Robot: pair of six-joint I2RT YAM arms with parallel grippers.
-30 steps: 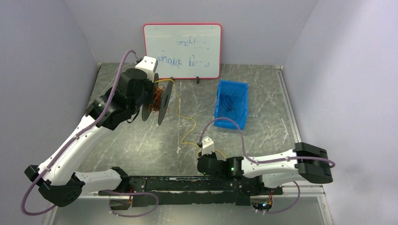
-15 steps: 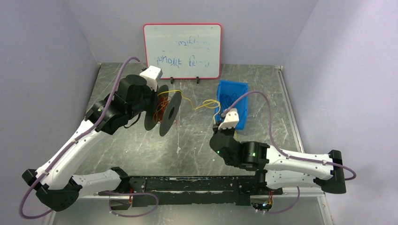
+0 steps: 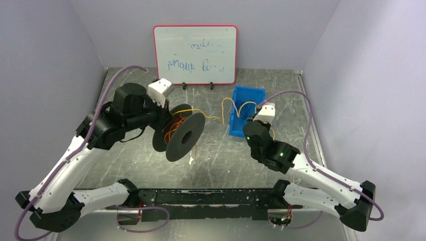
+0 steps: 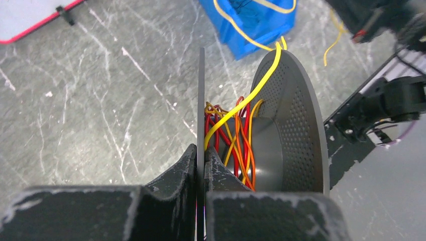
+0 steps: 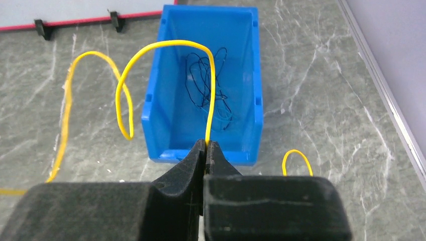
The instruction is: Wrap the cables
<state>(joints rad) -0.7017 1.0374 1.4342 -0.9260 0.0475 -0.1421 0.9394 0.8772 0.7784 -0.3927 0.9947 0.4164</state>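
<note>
My left gripper [image 4: 201,150] is shut on the thin near flange [image 4: 201,100] of a dark grey spool [image 3: 183,135], holding it up above the table. Red, orange and yellow cables [image 4: 236,135] are wound round its hub. One yellow cable [image 3: 213,118] leaves over the perforated far flange [image 4: 296,115] and runs in loops to my right gripper [image 5: 207,145]. That gripper is shut on the strand [image 5: 166,44] just in front of the blue bin [image 5: 150,100]. A short free end [image 5: 297,159] curls out beside the right fingers.
The blue bin [image 3: 233,128] holds a tangle of thin black wire [image 5: 206,85]. A red-framed whiteboard [image 3: 195,54] stands at the back. The black base rail [image 3: 211,198] runs along the near edge; grey walls close in both sides.
My right gripper has swung from the near middle of the table up and right to the blue bin, drawing the yellow cable along. The left arm has turned the spool and shifted it towards the near edge.
</note>
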